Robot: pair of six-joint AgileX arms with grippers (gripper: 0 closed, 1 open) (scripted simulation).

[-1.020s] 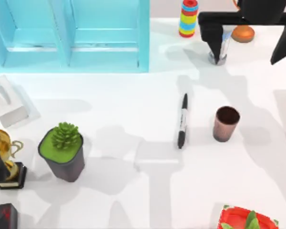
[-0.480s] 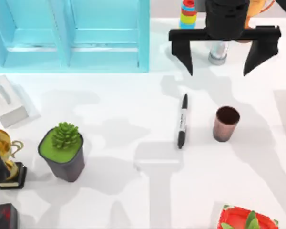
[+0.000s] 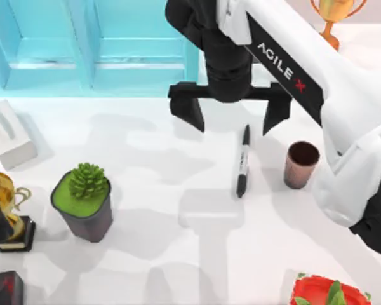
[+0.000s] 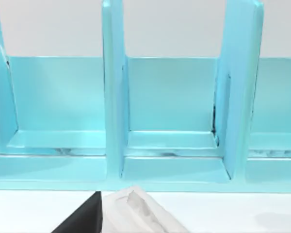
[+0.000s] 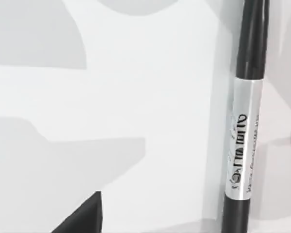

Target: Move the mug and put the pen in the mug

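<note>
Top view: right hand spread beside pen.

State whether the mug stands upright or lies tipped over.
Upright: the mug shows its dark round mouth facing up, beside the pen lying flat.

You see a matt white table under everything. The mug looks like brushed copper-brown metal with a dull sheen and a dark inside. The pen has smooth black plastic ends and a satin silver-grey printed label round its middle. The right gripper wears matt black fingers under a glossy white arm shell. At the upper left, the turquoise shelf unit has a smooth, painted look. The plant pot at the lower left looks dark grey and matt.
</note>
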